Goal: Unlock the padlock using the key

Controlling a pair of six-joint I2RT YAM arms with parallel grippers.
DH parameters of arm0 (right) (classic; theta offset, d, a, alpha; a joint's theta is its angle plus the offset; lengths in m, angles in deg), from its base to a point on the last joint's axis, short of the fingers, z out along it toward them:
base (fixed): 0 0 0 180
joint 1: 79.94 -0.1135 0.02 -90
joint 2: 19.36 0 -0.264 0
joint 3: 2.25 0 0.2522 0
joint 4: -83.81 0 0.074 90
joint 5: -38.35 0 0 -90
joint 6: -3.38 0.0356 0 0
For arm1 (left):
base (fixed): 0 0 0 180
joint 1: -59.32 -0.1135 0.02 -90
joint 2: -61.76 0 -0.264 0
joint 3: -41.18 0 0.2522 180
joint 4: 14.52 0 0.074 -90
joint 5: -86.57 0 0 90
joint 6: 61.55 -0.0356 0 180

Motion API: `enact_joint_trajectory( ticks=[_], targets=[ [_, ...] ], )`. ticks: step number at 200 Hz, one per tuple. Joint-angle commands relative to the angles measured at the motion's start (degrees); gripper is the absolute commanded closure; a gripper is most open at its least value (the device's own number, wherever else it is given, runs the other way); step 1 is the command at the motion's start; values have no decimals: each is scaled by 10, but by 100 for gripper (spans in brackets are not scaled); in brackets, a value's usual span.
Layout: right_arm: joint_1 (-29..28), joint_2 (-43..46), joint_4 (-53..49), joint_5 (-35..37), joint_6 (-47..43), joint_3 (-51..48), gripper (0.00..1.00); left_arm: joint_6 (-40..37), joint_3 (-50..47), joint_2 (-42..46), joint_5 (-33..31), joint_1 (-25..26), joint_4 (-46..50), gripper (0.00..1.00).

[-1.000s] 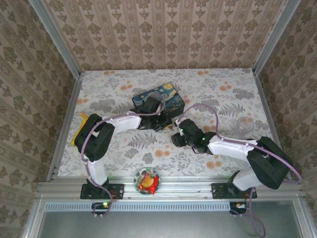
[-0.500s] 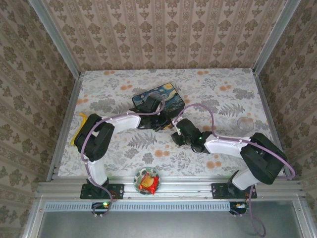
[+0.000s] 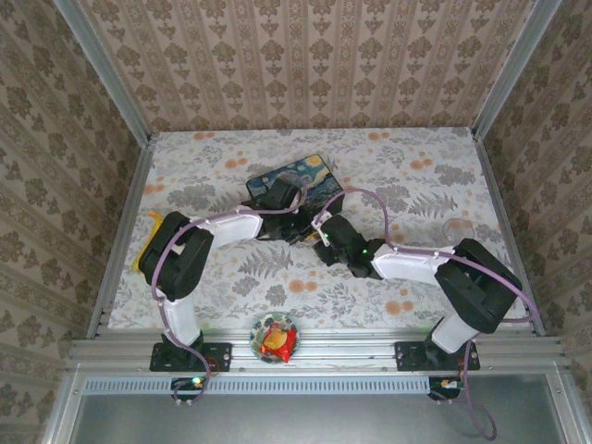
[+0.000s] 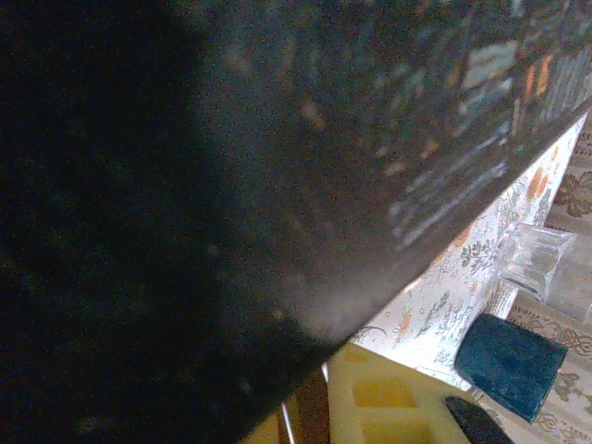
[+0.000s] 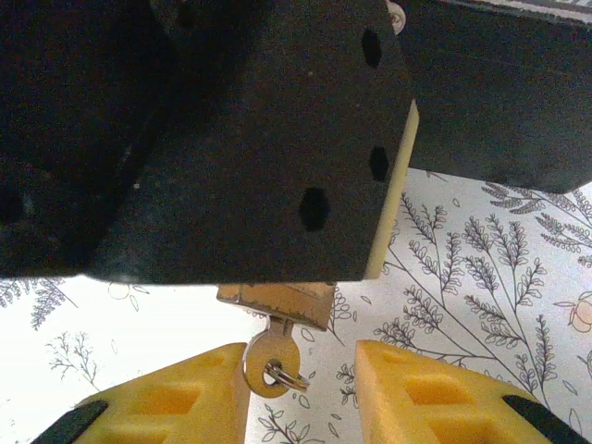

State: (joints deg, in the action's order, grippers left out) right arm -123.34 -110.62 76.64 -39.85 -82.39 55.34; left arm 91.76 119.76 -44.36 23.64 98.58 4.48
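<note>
Right tool [image 5: 301,351] moved in, apart astride key [image 5: 269,363], left tool [image 3: 298,228] clamped on padlock [image 5: 276,301]

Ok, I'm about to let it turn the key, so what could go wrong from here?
1. The key rests against one pad of the right gripper, with the other pad apart: closing may shove it sideways.
2. Little of the padlock pokes out below the left gripper, so twisting might slip it.

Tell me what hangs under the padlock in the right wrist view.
A brass-coloured key sticks out of the padlock's underside, a small ring on its head, between the right gripper's open yellow fingers. The padlock's upper part is covered by the left gripper.
</note>
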Motion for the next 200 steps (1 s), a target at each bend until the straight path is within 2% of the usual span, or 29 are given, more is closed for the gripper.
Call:
enact_joint_trajectory(
  ticks=[1, 53, 75, 89, 116, 153, 200],
  targets=[
    [-4, -19, 7, 19, -14, 14, 65, 31, 11, -14, 55, -4, 28, 100],
    [-2, -51, 14, 35, -22, 30, 67, 29, 10, -11, 62, -2, 27, 100],
    [3, -65, 21, 37, -20, 34, 77, 27, 12, -12, 66, -1, 26, 100],
    [7, -66, 27, 32, -15, 33, 79, 25, 13, -13, 69, 0, 26, 100],
    [20, -61, 30, 1, 3, 35, 88, 24, 13, -15, 73, 1, 23, 100],
    [58, -46, 30, -97, 64, 34, 100, 25, 12, -16, 76, 2, 17, 100],
    [131, -31, 42, -276, 147, 35, 100, 27, 9, -20, 79, 2, 9, 100]
  ],
)
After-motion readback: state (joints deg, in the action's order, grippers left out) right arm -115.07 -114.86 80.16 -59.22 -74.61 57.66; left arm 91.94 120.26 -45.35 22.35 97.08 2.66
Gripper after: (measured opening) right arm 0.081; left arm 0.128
